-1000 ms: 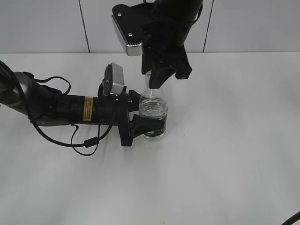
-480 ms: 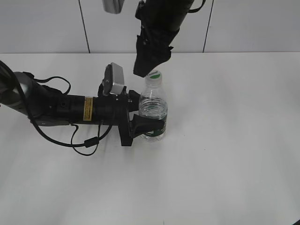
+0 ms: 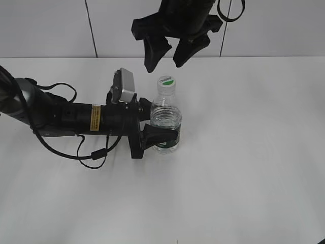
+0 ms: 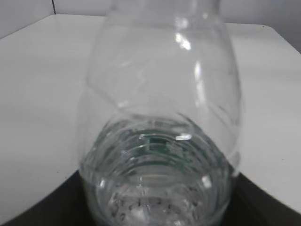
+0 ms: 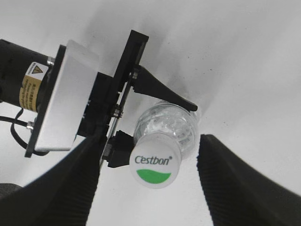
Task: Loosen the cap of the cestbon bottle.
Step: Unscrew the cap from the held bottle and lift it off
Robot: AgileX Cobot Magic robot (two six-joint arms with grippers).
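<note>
The clear Cestbon bottle (image 3: 165, 124) stands upright on the white table, its white cap (image 3: 165, 81) with a green mark on top. My left gripper (image 3: 161, 138) lies sideways and is shut on the bottle's lower body at the green label; in the left wrist view the bottle (image 4: 160, 122) fills the frame. My right gripper (image 3: 169, 55) hangs open above the cap, apart from it. In the right wrist view the cap (image 5: 155, 165) sits between my two black fingers (image 5: 70, 183), untouched, with the right gripper (image 5: 150, 181) spread wide.
The left arm (image 3: 66, 118) with its cables (image 3: 91, 155) lies across the table's left side. A white tiled wall (image 3: 51, 25) runs behind the table. White tabletop (image 3: 254, 152) stretches to the right and front of the bottle.
My right gripper has let go of the cap, risen above it and opened wide. The cap now shows. The left gripper and bottle have not moved.
</note>
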